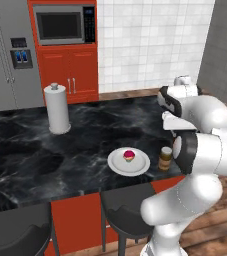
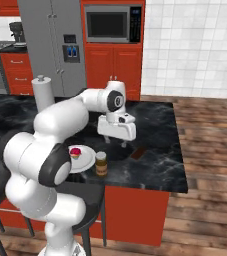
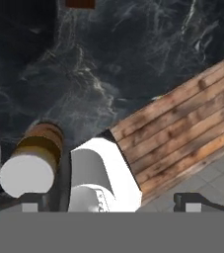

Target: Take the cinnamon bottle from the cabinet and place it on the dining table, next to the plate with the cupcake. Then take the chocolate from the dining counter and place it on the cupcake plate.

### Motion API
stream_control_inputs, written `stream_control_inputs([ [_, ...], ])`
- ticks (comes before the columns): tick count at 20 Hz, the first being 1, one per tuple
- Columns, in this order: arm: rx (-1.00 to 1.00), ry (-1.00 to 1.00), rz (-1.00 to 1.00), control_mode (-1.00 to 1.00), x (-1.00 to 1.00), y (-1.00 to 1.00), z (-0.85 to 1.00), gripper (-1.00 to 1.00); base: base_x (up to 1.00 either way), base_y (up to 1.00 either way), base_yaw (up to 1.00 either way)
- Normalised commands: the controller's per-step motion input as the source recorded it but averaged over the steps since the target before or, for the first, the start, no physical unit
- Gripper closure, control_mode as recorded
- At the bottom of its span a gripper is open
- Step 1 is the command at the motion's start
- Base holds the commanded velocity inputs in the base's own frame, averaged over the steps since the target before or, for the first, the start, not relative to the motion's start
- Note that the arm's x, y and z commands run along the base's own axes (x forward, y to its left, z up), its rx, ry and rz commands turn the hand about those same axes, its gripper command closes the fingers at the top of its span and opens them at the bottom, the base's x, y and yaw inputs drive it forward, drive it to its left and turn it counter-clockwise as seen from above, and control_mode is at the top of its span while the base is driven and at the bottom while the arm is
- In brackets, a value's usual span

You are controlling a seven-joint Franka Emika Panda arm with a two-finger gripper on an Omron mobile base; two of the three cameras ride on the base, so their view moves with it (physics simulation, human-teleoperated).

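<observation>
Left base view: bottle (image 1: 165,158) seen standing just beside plate (image 1: 128,162), cupcake (image 1: 129,155) on plate.
Right base view: gripper (image 2: 125,144) hangs spread, empty, above counter; chocolate (image 2: 137,152) lies beyond bottle from plate.
Hand view: chocolate (image 3: 79,3) at top edge; descent best centred over it before closing.

The white arm rises from the base in a bulky bend, its elbow high and its forearm reaching forward over the tabletop (image 2: 155,165). The wrist turns down, so the hand points at the dark surface. The pincer (image 2: 116,144) hangs above it, apart from the surface, its two dark fingers (image 2: 124,144) spread wide with nothing between them.
</observation>
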Motion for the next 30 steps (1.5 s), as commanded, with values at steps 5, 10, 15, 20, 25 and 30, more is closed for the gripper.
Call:
stream_control_inputs([
  [5, 0.00, 0.00, -0.09, -1.00, 0.27, -0.39, -0.46, -1.00, 0.00, 0.00, 0.00],
  [10, 0.00, -0.01, -0.05, -1.00, 0.47, -0.22, -0.23, -1.00, 0.00, 0.00, 0.00],
  [15, 0.00, 0.00, -0.02, -1.00, 0.39, -0.11, -0.24, -1.00, 0.00, 0.00, 0.00],
  [20, -0.02, 0.00, -0.01, -1.00, 0.28, -0.05, -0.29, -1.00, 0.00, 0.00, 0.00],
  [25, 0.00, 0.00, 0.00, -1.00, 0.14, -0.03, -0.52, -1.00, 0.00, 0.00, 0.00],
  [30, 0.00, 0.00, 0.00, -1.00, 0.21, -0.09, -0.26, -1.00, 0.00, 0.00, 0.00],
])
